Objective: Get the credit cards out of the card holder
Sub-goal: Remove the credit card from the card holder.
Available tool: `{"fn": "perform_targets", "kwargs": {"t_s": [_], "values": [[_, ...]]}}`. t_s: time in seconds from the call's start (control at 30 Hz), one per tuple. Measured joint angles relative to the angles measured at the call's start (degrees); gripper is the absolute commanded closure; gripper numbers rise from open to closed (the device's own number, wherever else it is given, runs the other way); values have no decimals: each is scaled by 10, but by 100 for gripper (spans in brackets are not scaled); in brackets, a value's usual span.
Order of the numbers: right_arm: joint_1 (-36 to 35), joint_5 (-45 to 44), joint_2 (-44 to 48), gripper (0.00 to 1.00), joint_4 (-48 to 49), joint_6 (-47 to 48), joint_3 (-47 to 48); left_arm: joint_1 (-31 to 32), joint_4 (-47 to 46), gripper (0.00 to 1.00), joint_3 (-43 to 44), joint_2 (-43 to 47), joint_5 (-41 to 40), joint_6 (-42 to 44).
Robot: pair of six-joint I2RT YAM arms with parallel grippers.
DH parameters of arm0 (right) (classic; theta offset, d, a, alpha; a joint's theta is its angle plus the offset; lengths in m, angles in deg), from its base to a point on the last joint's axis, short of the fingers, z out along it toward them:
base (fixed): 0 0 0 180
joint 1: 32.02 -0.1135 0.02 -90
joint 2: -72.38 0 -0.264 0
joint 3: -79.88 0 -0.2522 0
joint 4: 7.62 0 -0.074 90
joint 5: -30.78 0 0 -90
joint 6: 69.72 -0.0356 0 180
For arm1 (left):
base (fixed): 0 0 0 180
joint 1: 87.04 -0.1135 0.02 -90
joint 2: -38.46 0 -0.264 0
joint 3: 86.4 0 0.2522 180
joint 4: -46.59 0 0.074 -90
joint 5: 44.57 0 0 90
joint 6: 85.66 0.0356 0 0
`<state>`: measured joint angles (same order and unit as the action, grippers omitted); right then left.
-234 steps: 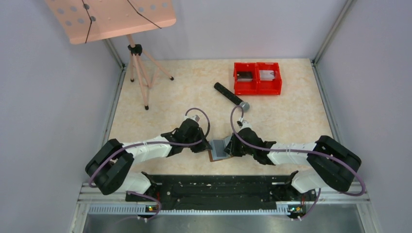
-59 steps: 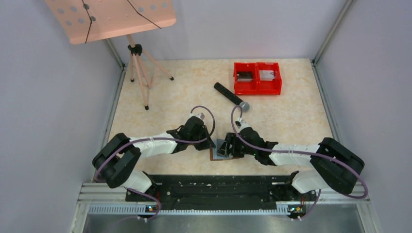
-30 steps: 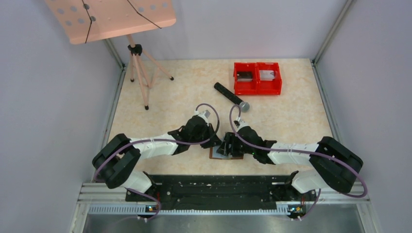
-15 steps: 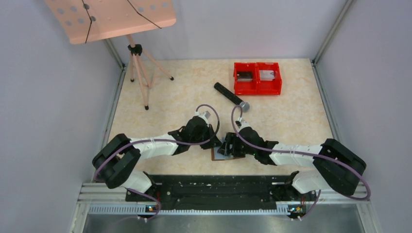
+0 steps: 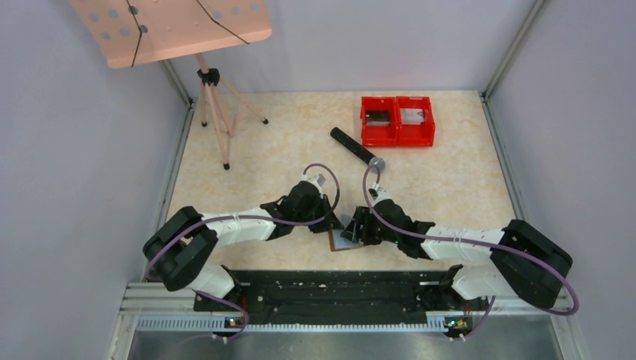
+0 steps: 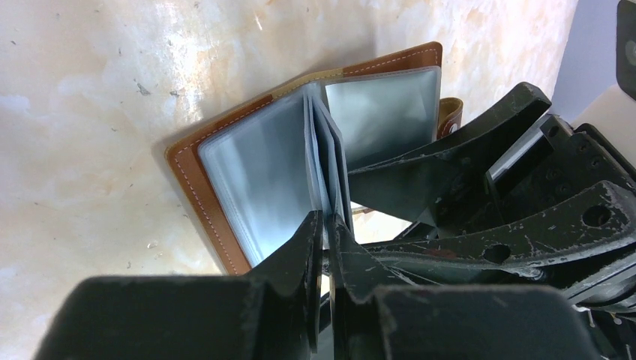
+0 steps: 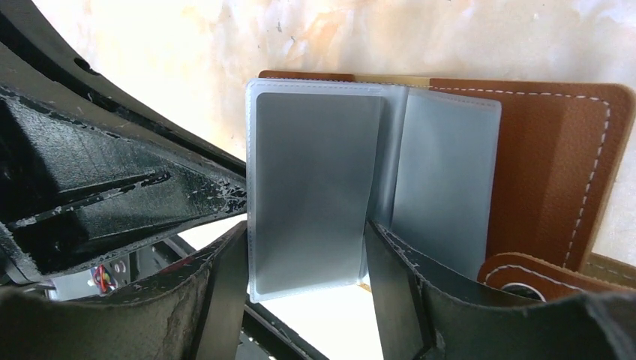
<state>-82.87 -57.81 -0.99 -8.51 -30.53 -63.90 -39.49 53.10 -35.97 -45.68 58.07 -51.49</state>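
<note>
Left fingers (image 6: 300, 259) pinching the grey sleeves (image 6: 262, 176) of the card holder (image 6: 193, 187), right fingers (image 7: 225, 289) spread either side of one sleeve.

Robot lab test cell, boxed in on three sides.
Plain pale wall panels (image 5: 585, 150) in metal framing (image 5: 517, 45) surround a marble-patterned counter (image 5: 450, 180). The cabled left arm (image 5: 232, 225) and right arm (image 5: 457, 241) are bolted to a black rail (image 5: 337, 289), and props include a music stand (image 5: 180, 26) and twin red bins (image 5: 397, 120).
</note>
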Motion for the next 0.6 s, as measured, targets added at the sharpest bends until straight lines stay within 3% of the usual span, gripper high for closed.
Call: {"fn": "perform_targets", "kwargs": {"t_s": [0.27,0.43,0.6], "values": [[0,-3,10,48,7,-6,-12,2,2,89,0,-3,1,0],[0,-4,15,46,9,-9,-14,2,2,89,0,-8,1,0],[0,-10,16,53,9,-14,-14,2,11,90,0,-8,-1,3]]}}
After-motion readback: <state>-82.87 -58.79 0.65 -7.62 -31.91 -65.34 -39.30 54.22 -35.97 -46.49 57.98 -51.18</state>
